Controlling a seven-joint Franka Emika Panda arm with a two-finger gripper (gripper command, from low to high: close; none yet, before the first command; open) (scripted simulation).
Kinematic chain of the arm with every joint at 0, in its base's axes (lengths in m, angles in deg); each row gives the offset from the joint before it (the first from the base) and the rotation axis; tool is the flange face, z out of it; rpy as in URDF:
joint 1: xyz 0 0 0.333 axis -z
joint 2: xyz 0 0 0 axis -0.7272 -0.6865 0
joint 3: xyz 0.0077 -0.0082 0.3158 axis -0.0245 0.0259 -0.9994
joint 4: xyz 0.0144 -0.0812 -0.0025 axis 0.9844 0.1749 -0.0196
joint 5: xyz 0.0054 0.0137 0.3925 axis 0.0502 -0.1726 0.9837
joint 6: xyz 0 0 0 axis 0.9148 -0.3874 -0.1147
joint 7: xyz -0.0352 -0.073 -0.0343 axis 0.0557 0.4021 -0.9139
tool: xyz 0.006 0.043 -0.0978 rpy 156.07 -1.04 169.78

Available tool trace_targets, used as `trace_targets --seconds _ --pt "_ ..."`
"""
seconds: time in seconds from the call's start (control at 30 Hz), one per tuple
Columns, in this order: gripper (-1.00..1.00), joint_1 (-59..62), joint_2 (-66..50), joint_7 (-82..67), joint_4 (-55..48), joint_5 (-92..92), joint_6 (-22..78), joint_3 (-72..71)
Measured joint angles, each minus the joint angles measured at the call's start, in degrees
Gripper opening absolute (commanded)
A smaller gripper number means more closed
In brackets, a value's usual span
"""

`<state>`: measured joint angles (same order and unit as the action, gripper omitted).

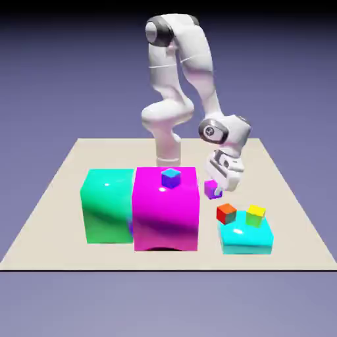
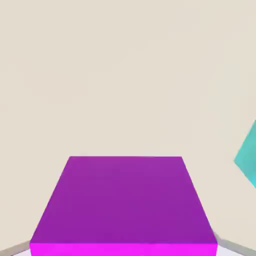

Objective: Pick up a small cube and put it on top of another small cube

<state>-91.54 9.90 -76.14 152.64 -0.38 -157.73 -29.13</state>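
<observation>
While I am scanning from the exterior view's left, the big green block [image 1: 107, 205] is sitting beside the big magenta block [image 1: 166, 208], the two looking flush, and the magenta one is hiding part of the green block's side. A tiny blue-topped purple cube [image 1: 170, 178] is resting on the magenta block's top. Just to the right of that block, the gripper [image 1: 218, 191] is hanging clear of the table [image 1: 59, 191] with its fingers clamped on the small purple cube [image 1: 212, 189]; I am seeing only part of that cube, since the hand is covering the rest. Further right, the low cyan block [image 1: 247, 239] is carrying a tiny red cube [image 1: 226, 212] and the yellow-topped cube [image 1: 255, 214], standing close together; the purple cube is well above and to the left of them, not touching.

Through the hand view, the purple cube [image 2: 124, 202] is filling the lower frame, cut off at the bottom edge and hiding the fingertips almost entirely. A cyan sliver [image 2: 248, 160] is showing at the right edge.
</observation>
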Motion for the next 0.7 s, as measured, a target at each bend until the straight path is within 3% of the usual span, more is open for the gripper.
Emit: trace_targets --seconds 0.47,0.6,0.63,0.7 --pt "-1.0 -10.1 -8.4 -29.2 -25.8 4.2 8.7 7.5" --pt "-1.0 -8.4 -16.7 -26.3 -24.6 0.8 -1.1 9.3" --pt "1.0 -8.4 -16.7 -26.3 -24.6 0.8 -1.1 9.3" --pt "1.0 -8.4 -16.7 -26.3 -24.6 0.8 -1.2 9.3"
